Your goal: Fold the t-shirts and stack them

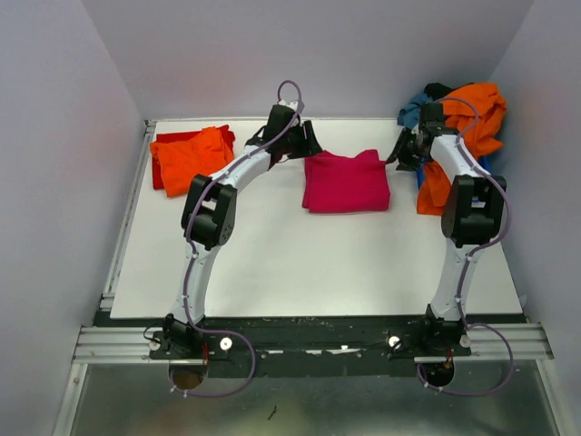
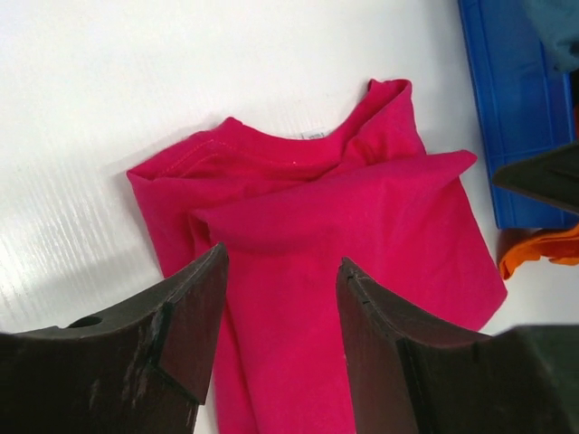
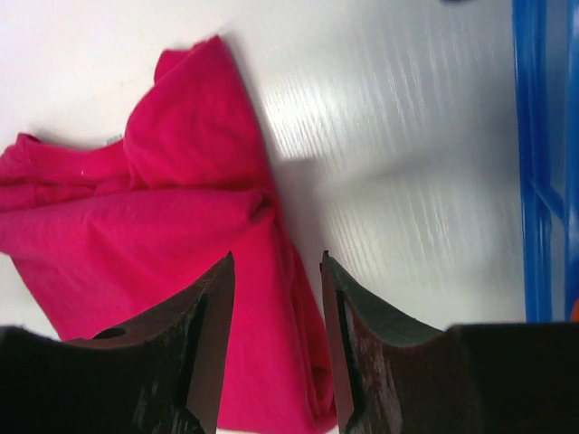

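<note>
A folded magenta-pink t-shirt [image 1: 347, 182] lies flat at the back middle of the white table [image 1: 300, 263]. My left gripper [image 1: 304, 141] hovers over its left edge, open, with the pink cloth [image 2: 362, 208] lying below its empty jaws [image 2: 282, 262]. My right gripper [image 1: 398, 154] hangs at the shirt's right edge, also open [image 3: 276, 260] over the pink cloth [image 3: 136, 226]. At the back left a folded orange t-shirt [image 1: 192, 156] rests on a red one [image 1: 159, 173]. A loose heap of orange [image 1: 477, 113], teal-blue [image 1: 413, 109] and black [image 1: 438, 90] t-shirts sits at the back right.
A blue plastic bin [image 2: 516, 108] stands just right of the pink shirt, under the heap, its wall [image 3: 543, 163] close to my right gripper. Grey walls enclose the table on three sides. A metal rail [image 1: 309, 343] carries both arm bases at the near edge.
</note>
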You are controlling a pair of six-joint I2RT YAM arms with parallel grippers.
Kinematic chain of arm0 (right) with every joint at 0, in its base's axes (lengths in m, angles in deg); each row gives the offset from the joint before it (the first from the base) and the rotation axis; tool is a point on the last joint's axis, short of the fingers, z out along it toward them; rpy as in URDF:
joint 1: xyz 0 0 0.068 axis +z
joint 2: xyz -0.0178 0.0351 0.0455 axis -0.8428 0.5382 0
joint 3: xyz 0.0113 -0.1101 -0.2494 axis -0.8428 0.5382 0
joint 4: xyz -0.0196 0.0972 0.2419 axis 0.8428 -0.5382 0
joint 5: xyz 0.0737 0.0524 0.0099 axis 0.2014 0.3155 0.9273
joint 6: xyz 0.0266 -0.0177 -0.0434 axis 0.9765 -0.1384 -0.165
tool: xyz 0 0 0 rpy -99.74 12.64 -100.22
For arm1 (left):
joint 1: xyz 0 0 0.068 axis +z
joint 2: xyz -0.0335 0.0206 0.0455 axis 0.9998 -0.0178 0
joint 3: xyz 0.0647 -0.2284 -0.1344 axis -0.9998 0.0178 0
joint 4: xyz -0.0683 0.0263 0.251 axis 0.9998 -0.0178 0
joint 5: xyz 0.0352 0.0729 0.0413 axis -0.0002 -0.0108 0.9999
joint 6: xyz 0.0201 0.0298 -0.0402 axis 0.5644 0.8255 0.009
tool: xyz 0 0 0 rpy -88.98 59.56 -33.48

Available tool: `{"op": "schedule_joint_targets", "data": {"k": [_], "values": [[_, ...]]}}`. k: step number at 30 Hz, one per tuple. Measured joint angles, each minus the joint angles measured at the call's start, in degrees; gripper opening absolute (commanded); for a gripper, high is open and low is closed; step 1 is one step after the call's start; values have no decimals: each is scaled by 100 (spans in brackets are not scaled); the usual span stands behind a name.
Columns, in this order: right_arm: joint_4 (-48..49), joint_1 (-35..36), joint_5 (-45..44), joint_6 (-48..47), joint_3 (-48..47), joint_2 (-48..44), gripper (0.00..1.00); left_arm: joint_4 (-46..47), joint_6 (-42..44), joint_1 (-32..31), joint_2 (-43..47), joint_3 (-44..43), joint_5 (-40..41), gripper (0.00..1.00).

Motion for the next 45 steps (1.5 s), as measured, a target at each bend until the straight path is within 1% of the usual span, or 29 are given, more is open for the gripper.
{"op": "schedule_joint_targets", "data": {"k": [5,10,12,14,19,21,22,23,24,25,26,27,29,32,34,36,37,39,45], "values": [[-11,0,9,-22,-496,470,51,0,144,0,-223,-149,59,61],[-13,24,122,-17,-774,695,51,-2,286,13,-455,-308,81,61],[-9,26,210,-11,-876,765,48,-4,293,11,-562,-431,79,61],[2,26,310,2,-955,828,43,-2,280,11,-684,-601,68,58],[-2,63,514,96,-1016,951,41,0,173,11,-866,-798,-13,57],[-20,70,562,122,-1016,957,30,0,125,11,-876,-798,-42,50],[-20,72,570,138,-1016,957,21,-2,103,11,-876,-798,-55,44],[-13,72,586,142,-1016,957,10,0,66,11,-876,-798,-83,38],[-13,72,603,155,-1019,957,2,0,48,11,-876,-802,-101,30],[-22,74,621,151,-1021,957,1,2,13,11,-876,-802,-136,23],[-44,74,643,179,-1025,957,1,2,-13,11,-876,-802,-157,17],[-61,74,667,186,-1036,957,1,2,-33,11,-876,-800,-181,14],[-87,74,702,201,-1086,957,1,37,-70,11,-876,-778,-216,12],[-87,74,741,203,-1152,957,1,111,-116,11,-876,-673,-243,3],[-87,74,758,203,-1154,957,1,96,-131,13,-876,-599,-243,2],[-90,74,761,201,-1154,957,1,81,-133,24,-876,-568,-243,7],[-90,74,761,201,-1154,957,1,81,-133,28,-876,-568,-243,6],[-90,74,763,201,-1161,957,1,85,-138,61,-874,-566,-243,0],[-90,74,800,203,-1163,957,1,173,-197,127,-861,-376,-243,0]]}}
